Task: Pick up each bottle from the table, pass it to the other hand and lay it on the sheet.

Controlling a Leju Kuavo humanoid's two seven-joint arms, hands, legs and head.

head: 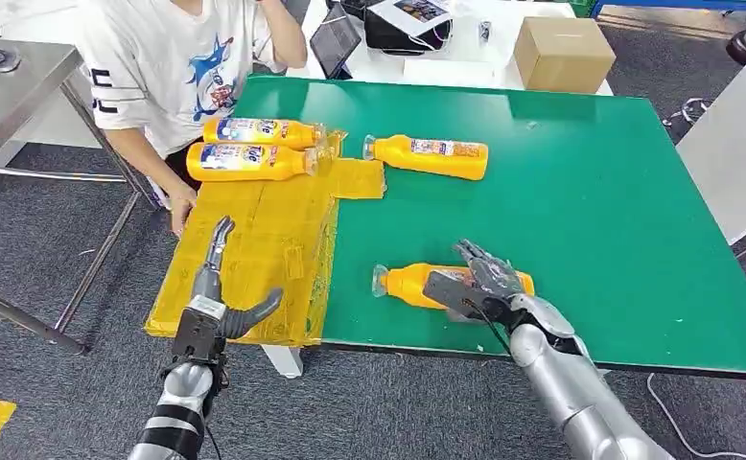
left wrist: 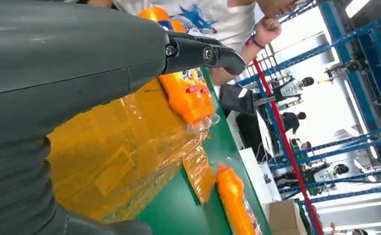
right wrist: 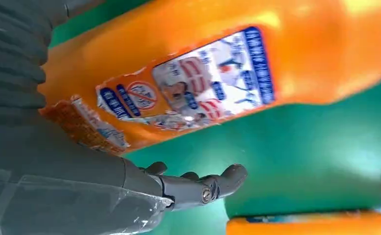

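An orange bottle (head: pixel 407 284) lies on its side near the front edge of the green table (head: pixel 590 211). My right hand (head: pixel 484 278) is over its base end, fingers spread across the top. Up close, the bottle (right wrist: pixel 227 73) lies along my right hand (right wrist: pixel 56 171), whose straight fingers (right wrist: pixel 203 186) stand apart from it. A second bottle (head: pixel 431 155) lies further back on the table. Two more bottles (head: pixel 254 130) (head: pixel 244 161) lie on the yellow sheet (head: pixel 264 249). My left hand (head: pixel 218 287) hovers open over the sheet's near part, holding nothing.
A person in a white T-shirt sits at the table's far left corner, one hand (head: pixel 182 206) at the sheet's edge. A cardboard box (head: pixel 561 53) and a tablet (head: pixel 336 38) sit behind the table. A grey metal table (head: pixel 14 86) stands to the left.
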